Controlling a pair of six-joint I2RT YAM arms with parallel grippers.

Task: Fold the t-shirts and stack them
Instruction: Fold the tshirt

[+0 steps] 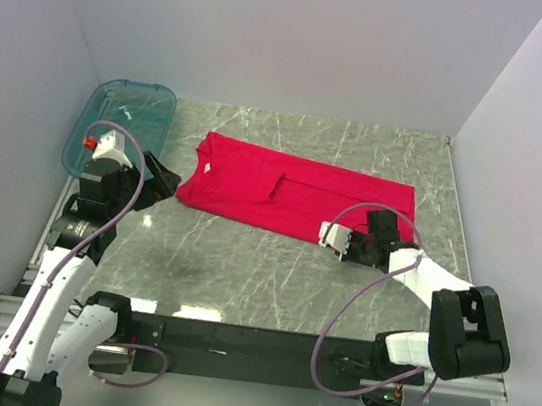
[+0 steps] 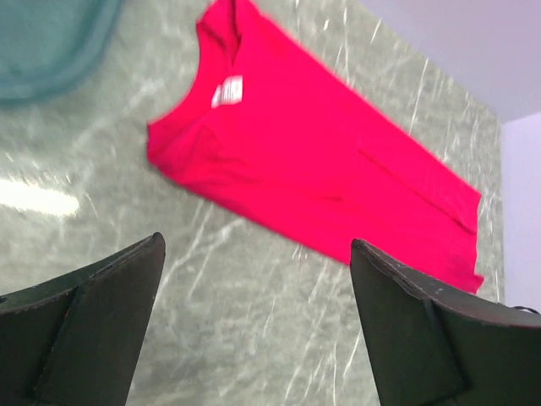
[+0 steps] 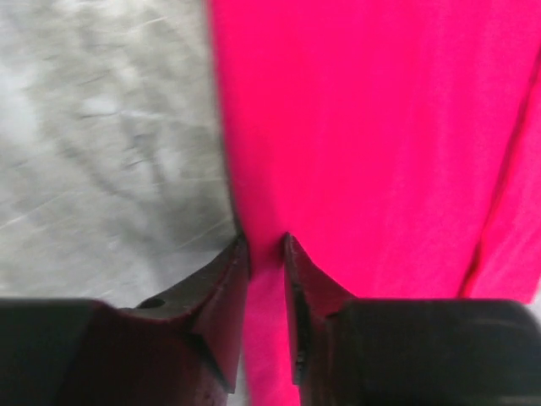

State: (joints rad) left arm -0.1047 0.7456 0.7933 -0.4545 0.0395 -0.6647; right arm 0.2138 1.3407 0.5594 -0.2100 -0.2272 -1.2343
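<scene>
In right tool (image 3: pixel 266 244): nothing.

Crimson t-shirt (image 1: pixel 292 198) on a veined grey-green table (image 1: pixel 240 280)

The t-shirt is one plain, saturated red with no print (only its small neck label (image 2: pixel 226 90) is white). The table has a dull grey-green stone pattern crossed by thin white veins and pale glare patches. The tub (image 1: pixel 121 121) is translucent teal. The left arm (image 1: pixel 48 283) and right arm (image 1: pixel 441 288) are white and black, with pale lilac cables (image 1: pixel 348 305) looping from them and a small orange-red dot (image 1: pixel 88 141) on the left one. The left gripper (image 2: pixel 255 241) and right gripper (image 3: pixel 266 241) have matt black fingers. The walls (image 1: pixel 275 32) are pale lavender-white.
</scene>
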